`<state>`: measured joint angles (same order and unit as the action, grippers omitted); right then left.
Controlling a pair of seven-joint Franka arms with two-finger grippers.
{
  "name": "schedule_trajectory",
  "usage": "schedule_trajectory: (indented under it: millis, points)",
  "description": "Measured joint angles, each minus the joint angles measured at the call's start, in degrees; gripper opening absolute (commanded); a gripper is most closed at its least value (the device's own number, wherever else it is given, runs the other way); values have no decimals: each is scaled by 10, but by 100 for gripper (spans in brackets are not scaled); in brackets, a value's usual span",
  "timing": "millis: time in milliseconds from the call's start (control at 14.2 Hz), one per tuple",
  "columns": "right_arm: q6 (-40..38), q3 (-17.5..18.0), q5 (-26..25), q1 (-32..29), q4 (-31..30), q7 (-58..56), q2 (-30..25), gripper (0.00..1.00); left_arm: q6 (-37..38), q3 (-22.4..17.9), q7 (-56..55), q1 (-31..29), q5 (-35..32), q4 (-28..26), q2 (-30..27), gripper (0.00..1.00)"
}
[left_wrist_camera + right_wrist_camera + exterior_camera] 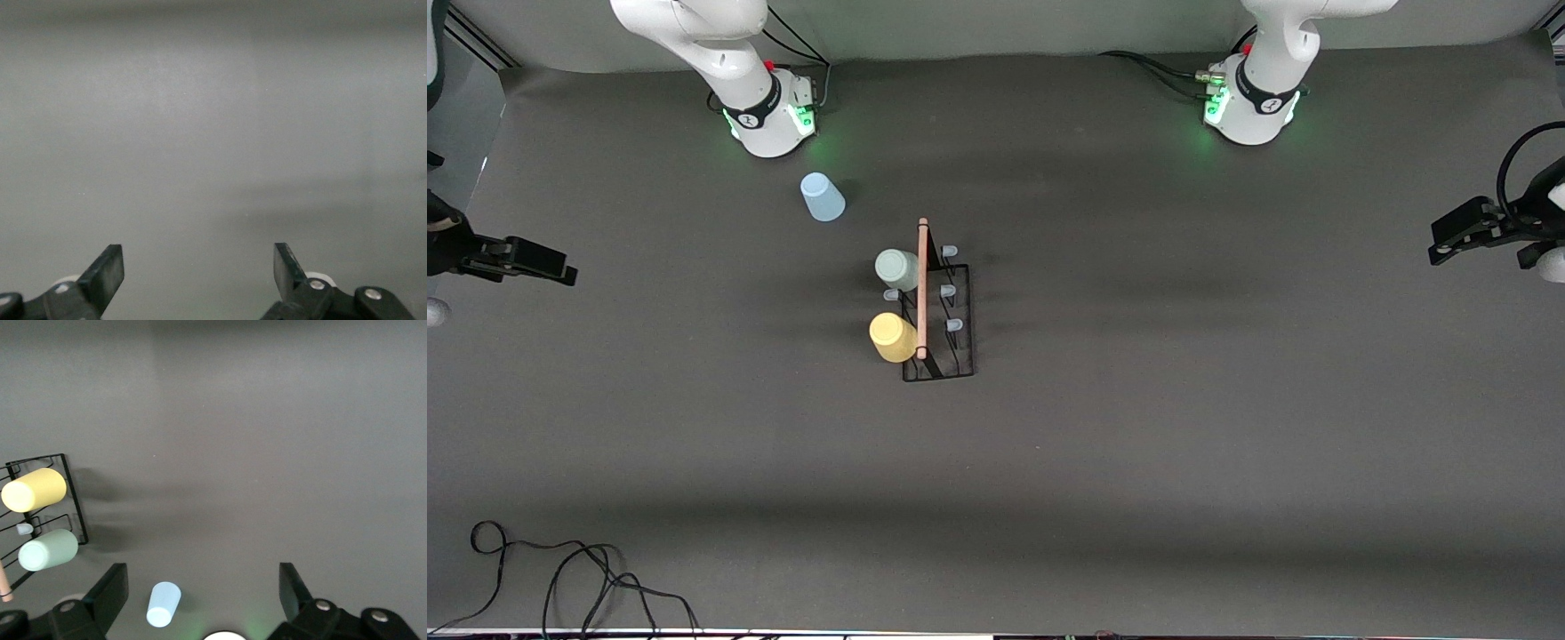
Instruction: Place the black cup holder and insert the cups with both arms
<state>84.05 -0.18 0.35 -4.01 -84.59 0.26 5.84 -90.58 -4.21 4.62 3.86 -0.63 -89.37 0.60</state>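
The black cup holder (pixel 963 366) stands upright mid-table with its wooden rod handle (pixel 922 284) on top. The pale green cup (pixel 896 269) and the yellow cup (pixel 893 337) hang on its pegs on the side toward the right arm's end. The light blue cup (pixel 823 197) sits on the table near the right arm's base. My right gripper (pixel 560 271) is open and empty at the right arm's end of the table. Its wrist view shows the holder (pixel 75 500), yellow cup (pixel 35 489), green cup (pixel 48 549) and blue cup (pixel 163 603). My left gripper (pixel 1440 249) is open and empty at the left arm's end.
The two arm bases (pixel 769 116) (pixel 1254 107) glow green at the table's edge farthest from the front camera. A loose black cable (pixel 560 578) lies at the near corner toward the right arm's end. The left wrist view shows only bare grey table (pixel 213 133).
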Motion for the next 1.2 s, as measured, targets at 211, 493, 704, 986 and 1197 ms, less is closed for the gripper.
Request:
schedule_trajectory:
  millis: [211, 493, 704, 986, 1197]
  points:
    - [30, -3, 0, 1, -52, -6, -32, 100, 0, 1, -1, 1, 0, 1, -1, 100]
    - [36, -1, 0, 2, -55, -4, -45, 100, 0, 3, -4, 1, 0, 1, -2, 100]
    - [33, 0, 0, 7, -53, -4, -47, 100, 0, 3, -4, 1, 0, 1, -2, 100]
    - [24, 1, 0, 7, -54, -4, -47, 100, 0, 3, -5, 1, 0, 1, -2, 100]
    - [24, 1, 0, 7, -54, -4, -47, 100, 0, 3, -5, 1, 0, 1, -2, 100]
